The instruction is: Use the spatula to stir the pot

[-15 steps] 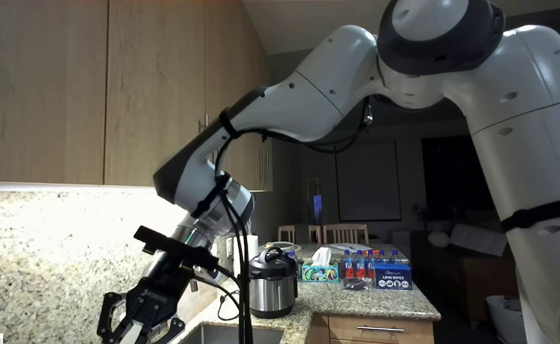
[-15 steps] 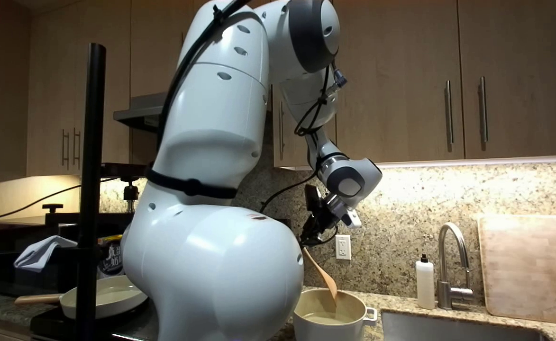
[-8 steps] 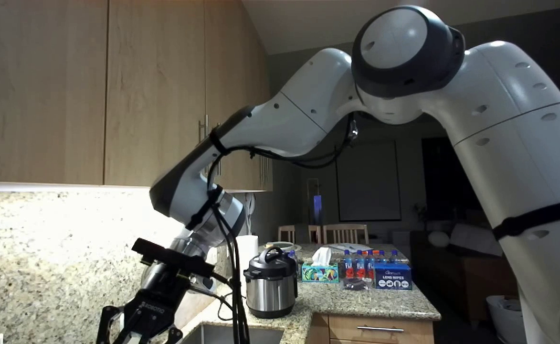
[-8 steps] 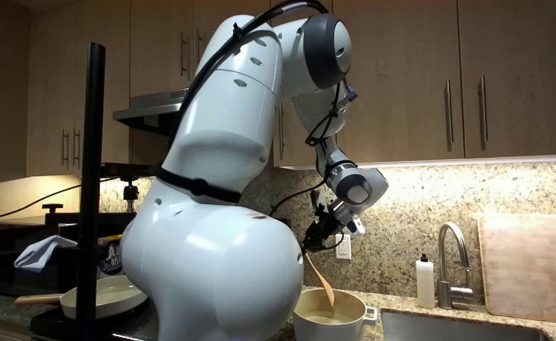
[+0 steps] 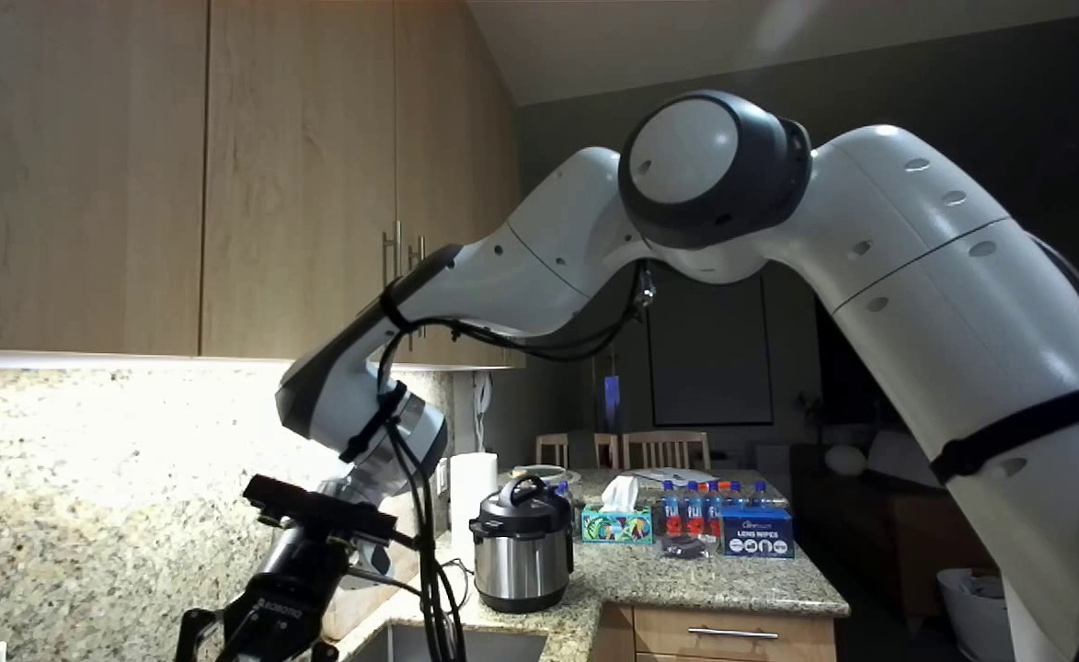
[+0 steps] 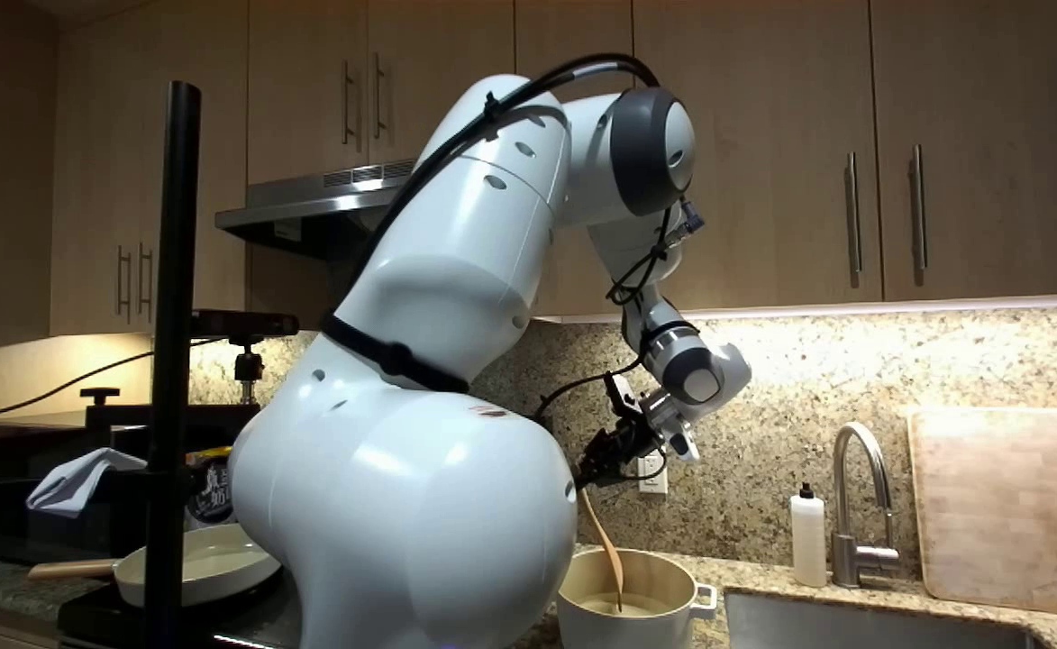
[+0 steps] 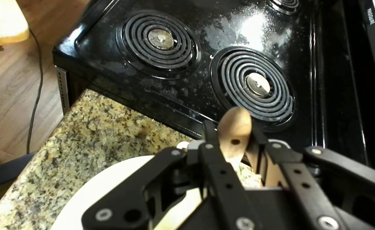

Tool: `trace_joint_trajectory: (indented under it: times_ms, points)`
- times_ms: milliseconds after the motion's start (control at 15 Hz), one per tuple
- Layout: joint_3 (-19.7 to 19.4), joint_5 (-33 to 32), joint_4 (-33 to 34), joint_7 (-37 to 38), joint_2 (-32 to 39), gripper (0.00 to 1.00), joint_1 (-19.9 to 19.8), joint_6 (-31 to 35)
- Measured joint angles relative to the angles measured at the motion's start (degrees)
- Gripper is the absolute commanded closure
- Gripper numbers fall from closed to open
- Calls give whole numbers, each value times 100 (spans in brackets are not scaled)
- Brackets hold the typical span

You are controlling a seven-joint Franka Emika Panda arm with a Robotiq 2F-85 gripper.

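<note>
A cream pot (image 6: 625,635) with side handles stands on the counter in an exterior view, with pale liquid inside. A wooden spatula (image 6: 612,554) leans in it, its blade end down at the liquid. My gripper (image 6: 586,478) is above the pot, partly hidden behind the arm's own base. In the wrist view the gripper (image 7: 234,132) is shut on the spatula's handle (image 7: 235,123), whose holed end sticks up between the fingertips. A white rounded edge, likely the pot (image 7: 104,188), shows below the gripper at left. In an exterior view the fingertips are cut off by the lower edge.
A stainless-steel cooker (image 5: 522,552) stands on the counter by the sink (image 5: 465,644), near a tissue box (image 5: 616,525) and bottles. A black coil stove (image 7: 181,92) lies beside the counter. A soap bottle (image 6: 808,538), a faucet (image 6: 852,505) and a pan (image 6: 195,563) also show.
The arm has leaned forward and its elbow has come down. The gripper has moved slightly lower, staying shut on the spatula. The blade has swung left in the pot and stands steeper.
</note>
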Motion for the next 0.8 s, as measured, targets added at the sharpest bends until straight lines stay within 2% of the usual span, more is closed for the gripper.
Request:
trace_joint_trajectory:
  times_ms: [333, 800]
  points:
    - [-27, 66, 424, -3, 577, 91, -4, -517]
    - [-272, 617, 247, 18, 538, 91, -14, -540]
